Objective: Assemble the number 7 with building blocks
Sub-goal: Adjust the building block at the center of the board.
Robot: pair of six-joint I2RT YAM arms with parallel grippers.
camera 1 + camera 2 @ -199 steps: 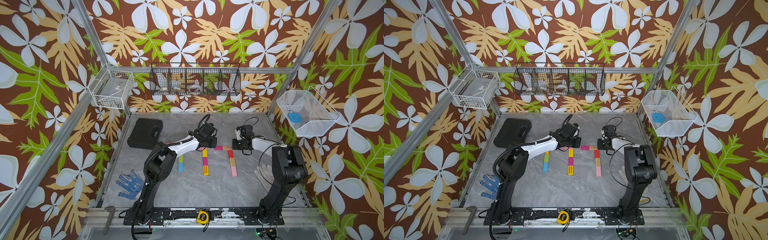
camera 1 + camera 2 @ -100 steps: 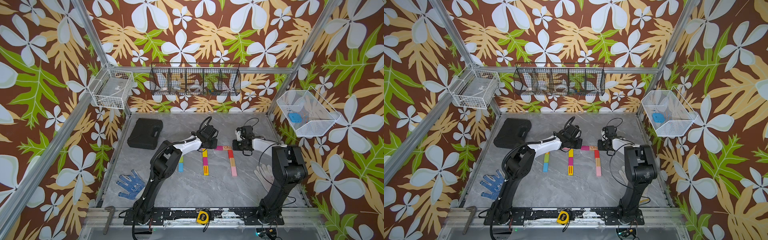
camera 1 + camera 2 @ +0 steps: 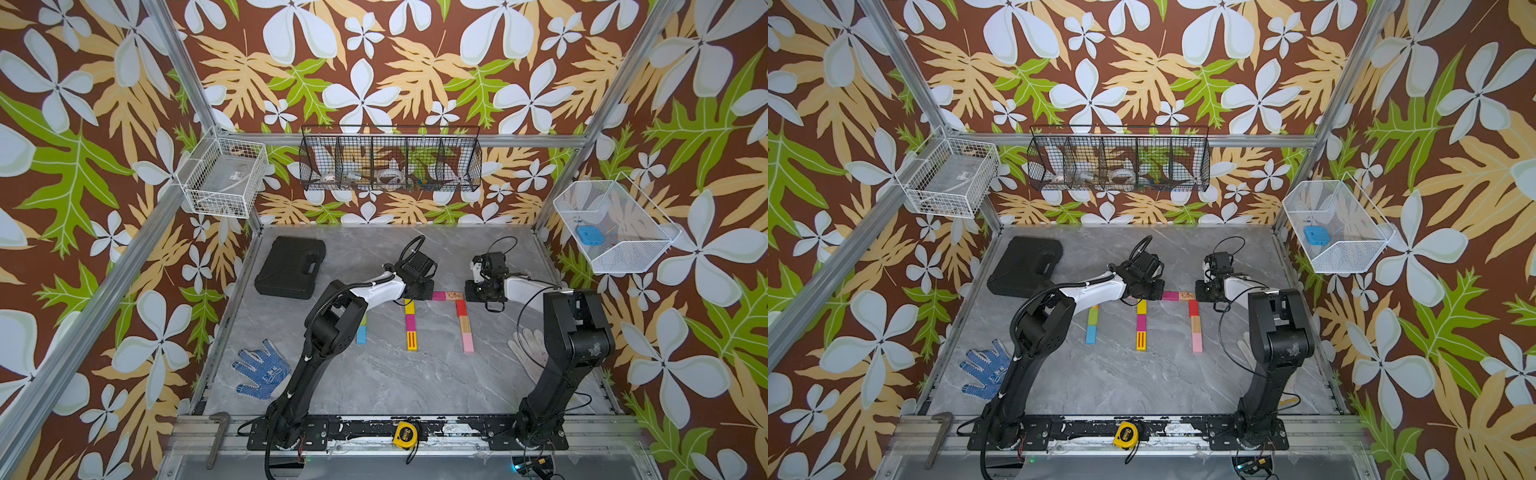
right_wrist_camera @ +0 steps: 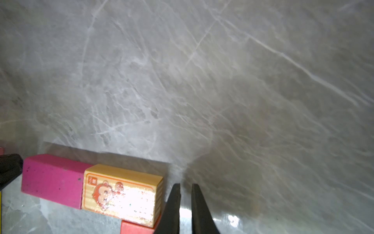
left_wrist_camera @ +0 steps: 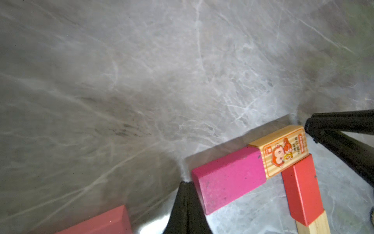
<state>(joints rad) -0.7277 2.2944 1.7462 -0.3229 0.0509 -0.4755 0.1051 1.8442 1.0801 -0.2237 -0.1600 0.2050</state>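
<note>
Left gripper pinched closed beside magenta block, right gripper slightly open, empty, beside monkey-printed wooden block, grey marble tabletop, leaf-and-flower wallpapered walls.

Bright, even light is falling from overhead in both top views, rendering the wallpaper and the grey marble table crisply, and the arms are casting only faint, soft shadows. The wrist views are looking dimmer and softer, with the far tabletop blurring and darkening toward the corners. In the right wrist view, glare is washing out the print on the printed wooden block, and a broad shadow is spreading beside it.
</note>
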